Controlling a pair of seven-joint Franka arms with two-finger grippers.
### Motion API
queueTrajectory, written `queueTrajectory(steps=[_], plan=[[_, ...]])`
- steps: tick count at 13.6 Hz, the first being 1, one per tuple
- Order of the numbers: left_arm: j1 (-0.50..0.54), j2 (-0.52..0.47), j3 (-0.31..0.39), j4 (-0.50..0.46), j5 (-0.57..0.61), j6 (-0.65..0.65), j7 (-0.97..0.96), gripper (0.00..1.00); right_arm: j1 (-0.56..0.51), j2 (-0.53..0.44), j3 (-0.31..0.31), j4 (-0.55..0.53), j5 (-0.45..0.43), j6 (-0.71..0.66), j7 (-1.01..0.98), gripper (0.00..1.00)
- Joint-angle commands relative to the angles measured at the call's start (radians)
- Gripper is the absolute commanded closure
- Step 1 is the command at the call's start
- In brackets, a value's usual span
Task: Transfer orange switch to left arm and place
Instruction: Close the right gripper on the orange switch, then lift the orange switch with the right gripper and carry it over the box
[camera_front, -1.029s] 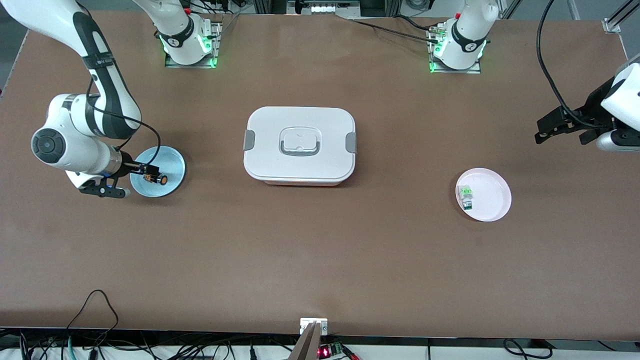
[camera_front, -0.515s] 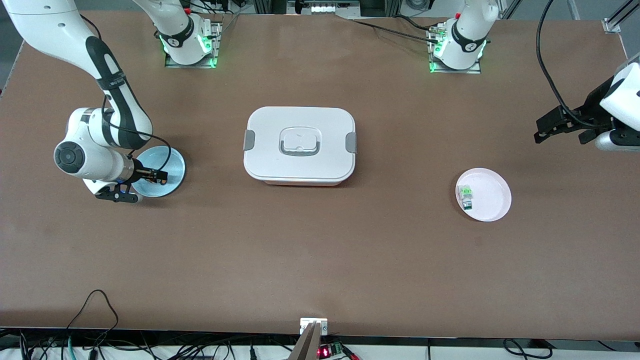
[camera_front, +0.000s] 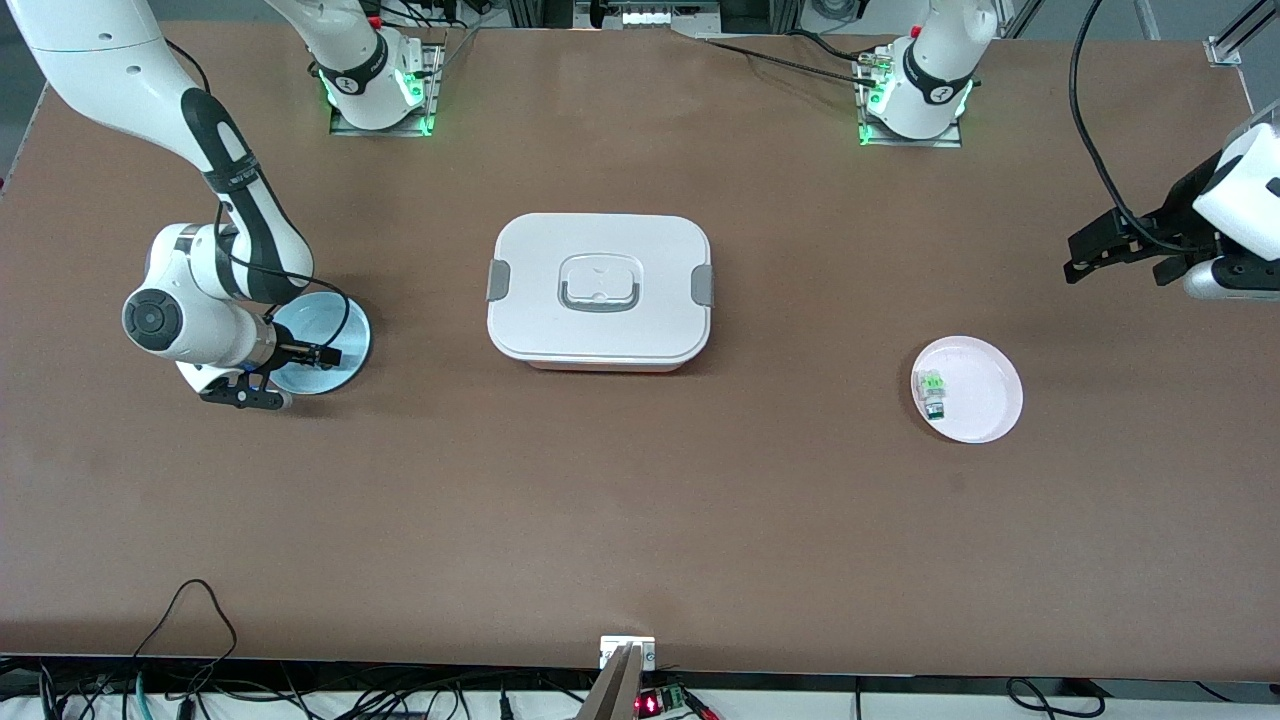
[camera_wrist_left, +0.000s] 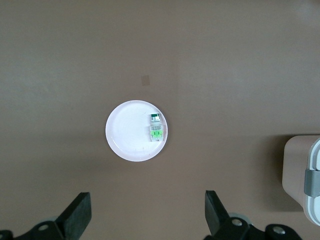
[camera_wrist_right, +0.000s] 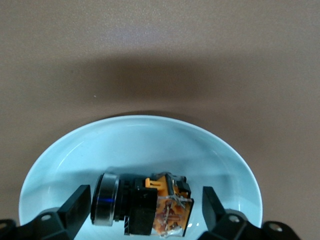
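The box (camera_front: 600, 291) stands mid-table with its lid on, and everything else is placed from it. Toward the right arm's end of the table from the box sits a blue plate (camera_front: 345, 325), and the orange switch (camera_wrist_right: 145, 204) lies on its side in that plate. The right gripper (camera_front: 318, 353) is low over the plate with its 2 fingers (camera_wrist_right: 75, 205) spread wide to either side of the switch; whether they touch it is hard to judge. Toward the left arm's end from the box lies a white plate (camera_front: 985, 395) holding a green-and-white switch (camera_front: 933, 393). The left gripper (camera_front: 1120, 250) waits in the air past that plate, fingers (camera_wrist_left: 77, 217) wide apart, holding nothing.
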Motion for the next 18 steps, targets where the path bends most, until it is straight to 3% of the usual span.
queueTrajectory(steps=[1, 3, 4, 8, 10, 12, 14, 18], plan=[[0.001, 0.0, -0.001, 0.018, 0.015, -0.025, 0.002, 0.0, -0.011, -0.003, 0.006, -0.012, -0.004, 0.011, -0.011, 0.51], [0.001, 0.0, -0.001, 0.018, 0.015, -0.025, 0.002, 0.0, -0.011, -0.005, 0.006, -0.012, -0.004, 0.006, -0.012, 0.76], [0.001, 0.0, -0.001, 0.018, 0.015, -0.025, 0.002, 0.0, -0.011, -0.012, 0.006, -0.009, -0.006, 0.005, -0.014, 0.82], [0.001, 0.0, 0.0, 0.018, 0.015, -0.026, 0.002, 0.0, -0.011, -0.097, 0.037, 0.012, 0.011, -0.069, -0.21, 0.84], [0.001, 0.0, 0.0, 0.017, 0.015, -0.028, 0.002, 0.0, -0.011, -0.152, 0.087, 0.019, 0.08, -0.113, -0.335, 0.84], [0.001, 0.0, 0.0, 0.017, 0.015, -0.028, 0.002, 0.0, -0.011, -0.193, 0.135, 0.019, 0.088, -0.127, -0.428, 0.84], [0.001, 0.0, 0.002, 0.017, 0.015, -0.028, 0.002, 0.0, -0.011, -0.235, 0.208, 0.019, 0.089, -0.155, -0.512, 0.84], [0.001, 0.0, 0.003, 0.017, 0.015, -0.028, 0.002, 0.0, -0.011, -0.292, 0.394, 0.078, 0.221, -0.156, -0.528, 0.84]])
